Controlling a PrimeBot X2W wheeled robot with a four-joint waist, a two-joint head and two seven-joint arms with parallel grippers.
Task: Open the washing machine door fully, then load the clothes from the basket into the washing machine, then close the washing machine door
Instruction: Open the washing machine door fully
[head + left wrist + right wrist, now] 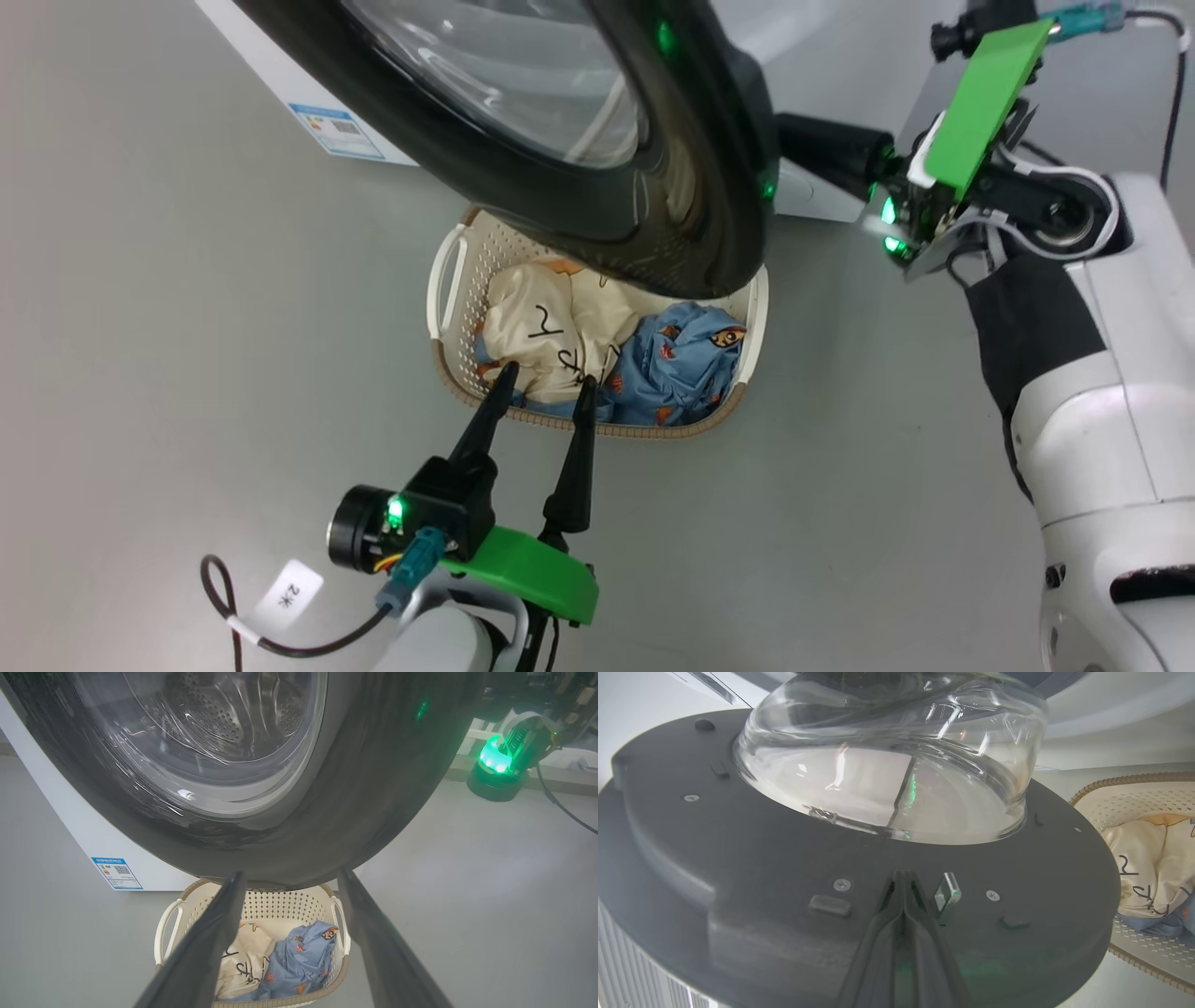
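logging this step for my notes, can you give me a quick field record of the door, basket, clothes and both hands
washing machine door: swung open, overhanging the basket
basket: on the floor by the washing machine
clothes: cream garment and blue garment, both in the basket
left hand: open, empty, fingers aimed at the cream garment
right hand: shut, tips at the door's inner face beside the latch
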